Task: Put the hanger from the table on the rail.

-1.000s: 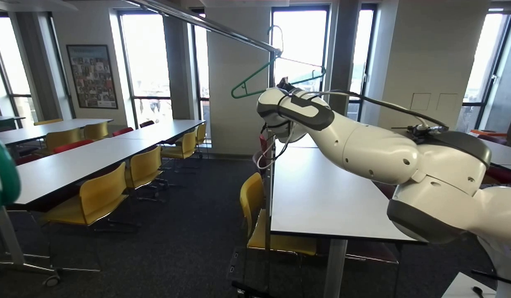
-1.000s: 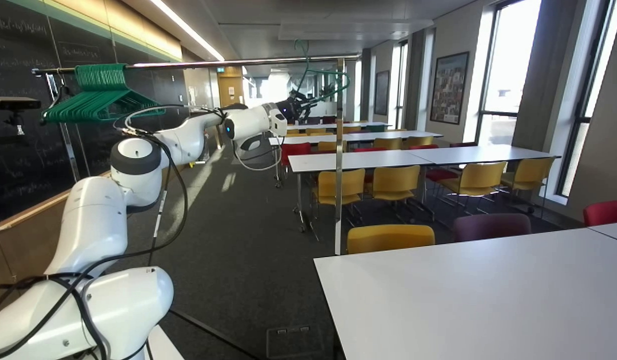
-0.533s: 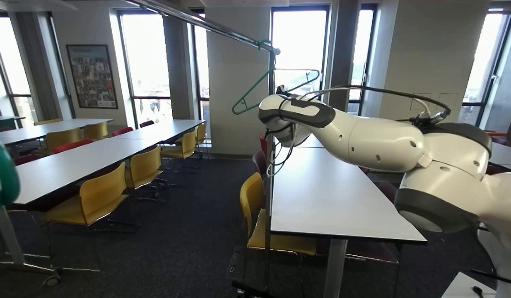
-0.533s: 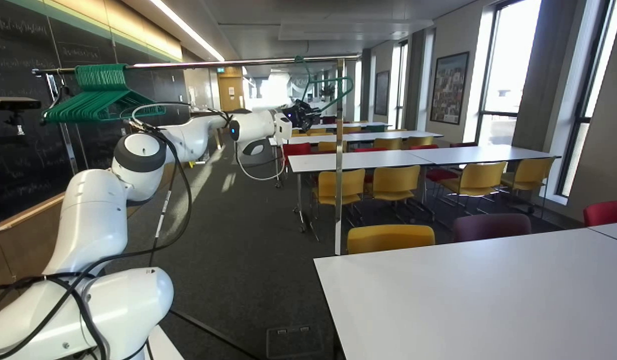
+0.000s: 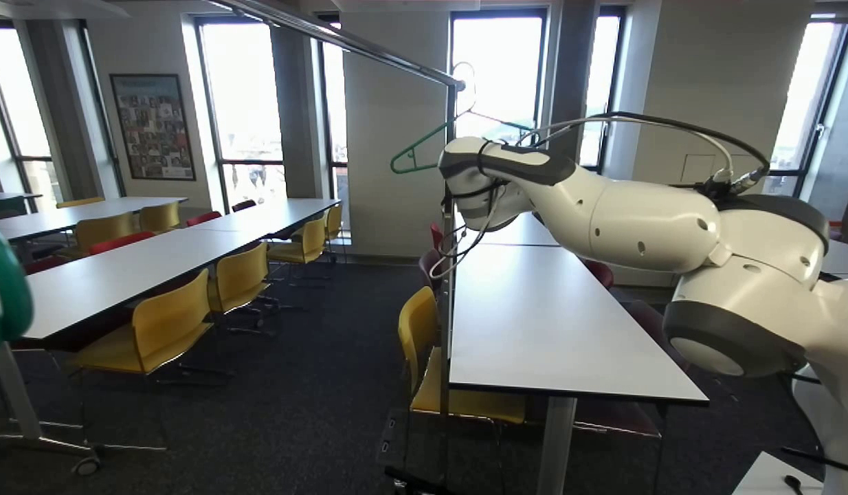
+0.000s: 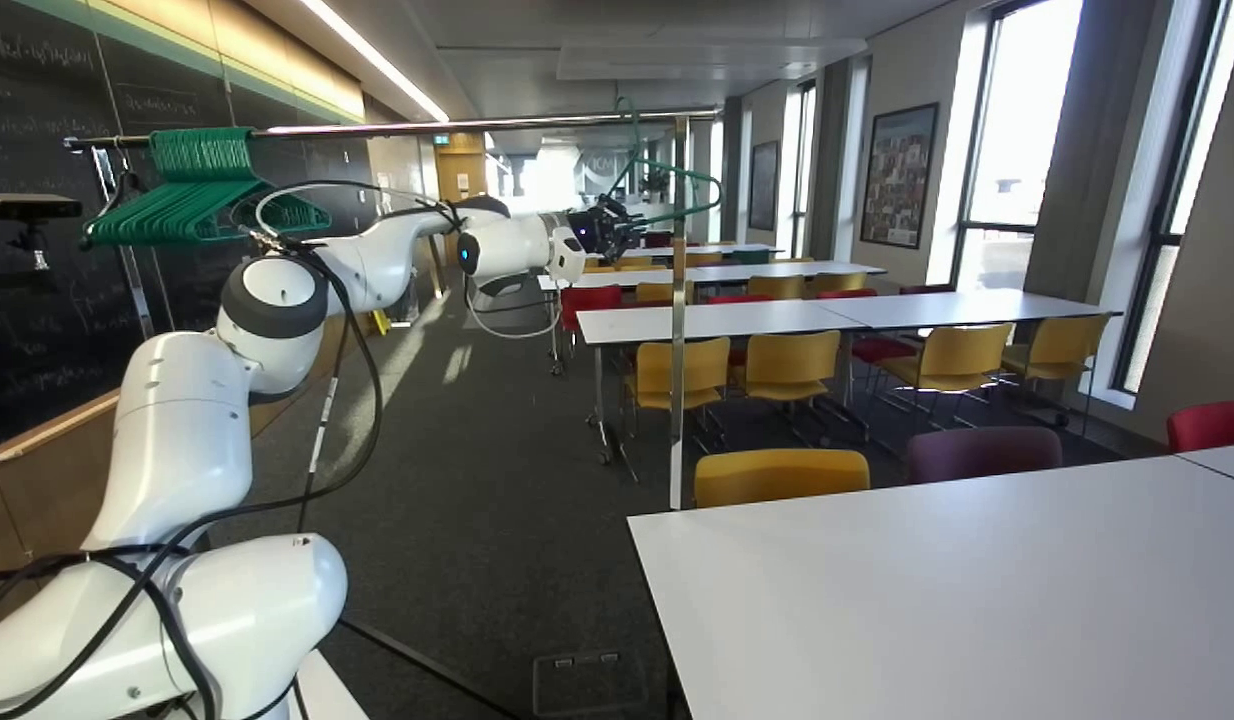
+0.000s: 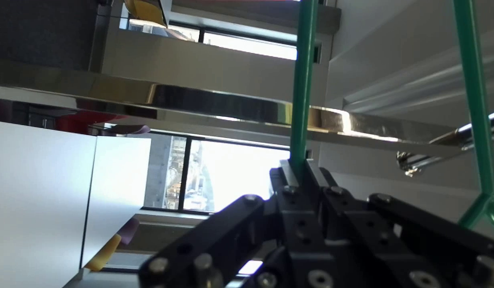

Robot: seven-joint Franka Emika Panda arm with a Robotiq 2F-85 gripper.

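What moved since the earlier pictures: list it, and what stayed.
The hanger dipped, then rose partway and shifted right in both exterior views; the arm moved too. Nothing was let go: the fingers grip its bar. The rail and other hangers stayed put.

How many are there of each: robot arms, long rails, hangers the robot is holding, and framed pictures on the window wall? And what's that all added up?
Robot arm: 1
Rail: 1
Hanger held in the fingers: 1
Framed pictures, both seen in an exterior view: 2
Total: 5
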